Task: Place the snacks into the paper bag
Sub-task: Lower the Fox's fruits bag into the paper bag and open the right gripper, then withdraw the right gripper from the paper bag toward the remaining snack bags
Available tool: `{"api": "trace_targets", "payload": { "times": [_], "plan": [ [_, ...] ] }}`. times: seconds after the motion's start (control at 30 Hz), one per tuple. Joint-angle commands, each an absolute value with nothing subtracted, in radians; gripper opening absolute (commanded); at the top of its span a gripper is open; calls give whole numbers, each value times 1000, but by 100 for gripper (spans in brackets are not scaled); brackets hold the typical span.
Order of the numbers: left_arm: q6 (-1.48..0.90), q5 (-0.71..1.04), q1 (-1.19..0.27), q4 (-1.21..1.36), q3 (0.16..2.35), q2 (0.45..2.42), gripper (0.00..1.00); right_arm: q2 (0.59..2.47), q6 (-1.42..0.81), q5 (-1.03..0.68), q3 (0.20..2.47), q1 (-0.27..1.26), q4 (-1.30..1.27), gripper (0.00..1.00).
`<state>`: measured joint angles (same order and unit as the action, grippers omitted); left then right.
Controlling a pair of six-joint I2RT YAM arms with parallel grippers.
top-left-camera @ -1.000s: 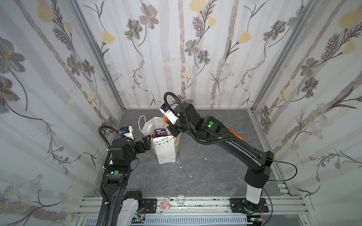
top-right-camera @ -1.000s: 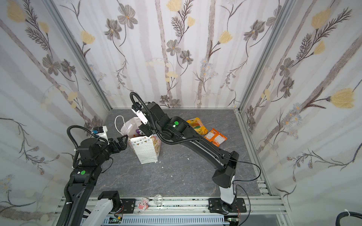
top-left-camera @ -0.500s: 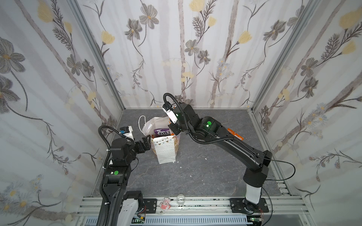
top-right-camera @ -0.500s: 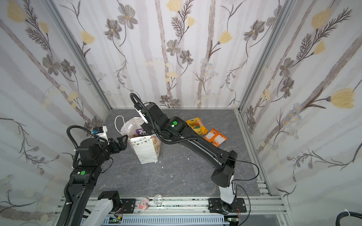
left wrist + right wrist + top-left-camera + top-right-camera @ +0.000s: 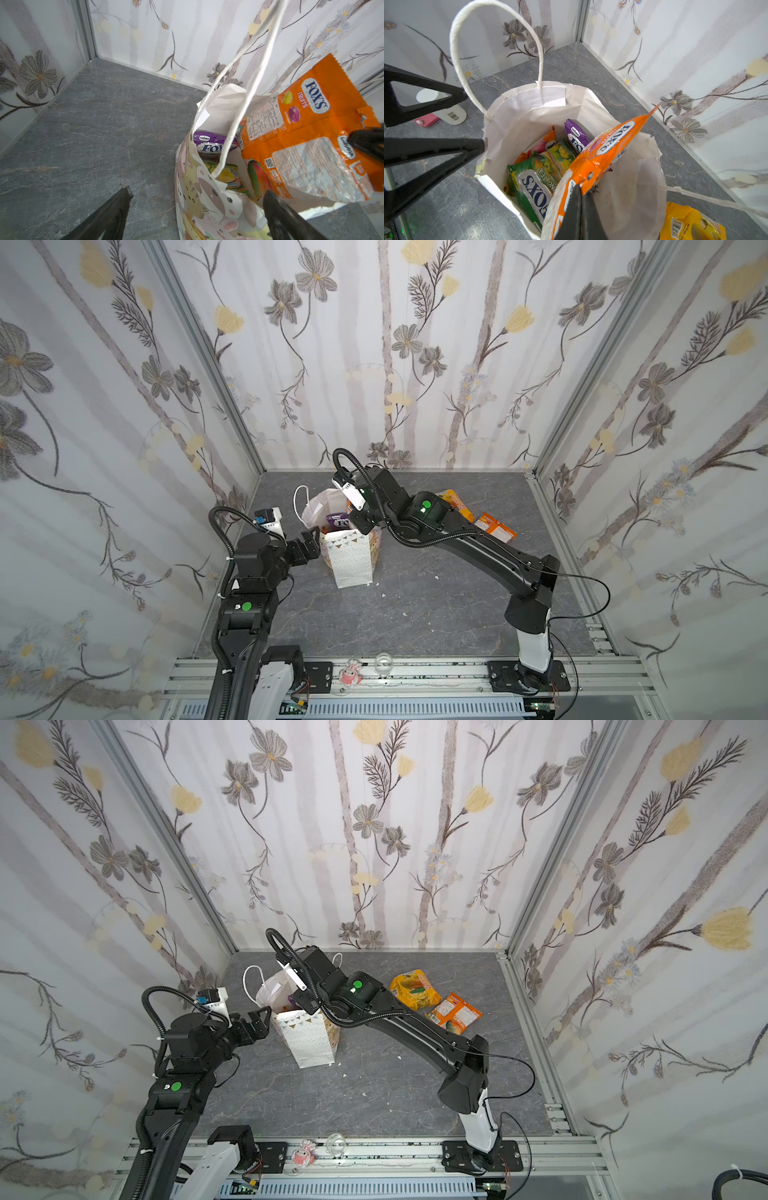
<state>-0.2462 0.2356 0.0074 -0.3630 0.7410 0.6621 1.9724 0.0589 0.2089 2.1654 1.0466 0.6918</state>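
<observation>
The left gripper, jaws spread, sits at the rim of the paper bag, which stands upright with a green FOX'S packet and a purple FOX'S packet inside. Above its mouth the right gripper pinches an orange FOX'S Fruits packet by one edge. It would be best to lower the packet past the rim, clear of the cord handle, before letting go. A yellow packet and an orange packet lie on the table further right.
</observation>
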Motion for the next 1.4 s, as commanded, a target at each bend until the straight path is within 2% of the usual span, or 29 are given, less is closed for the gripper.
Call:
{"api": "trace_targets", "payload": {
  "times": [0.0,0.1,0.13,0.3,0.93,1.1,1.37],
  "plan": [
    [-244,233,8,-336,740,664,100,1985,58,161,2176,1056,616,32],
    [-244,233,7,-336,741,666,100,2003,57,137,2194,1064,605,42],
    [-244,233,7,-336,741,665,100,2011,53,123,2205,1066,604,43],
    [-244,231,8,-336,740,666,100,2024,35,49,2248,1066,589,41],
    [-244,221,7,-339,740,658,100,1938,17,105,2228,1066,595,33],
    [-245,221,7,-340,742,658,100,1805,1,186,2053,1066,549,35],
    [-245,228,7,-334,739,655,100,1403,-135,292,1575,1070,394,42]
  ]
}}
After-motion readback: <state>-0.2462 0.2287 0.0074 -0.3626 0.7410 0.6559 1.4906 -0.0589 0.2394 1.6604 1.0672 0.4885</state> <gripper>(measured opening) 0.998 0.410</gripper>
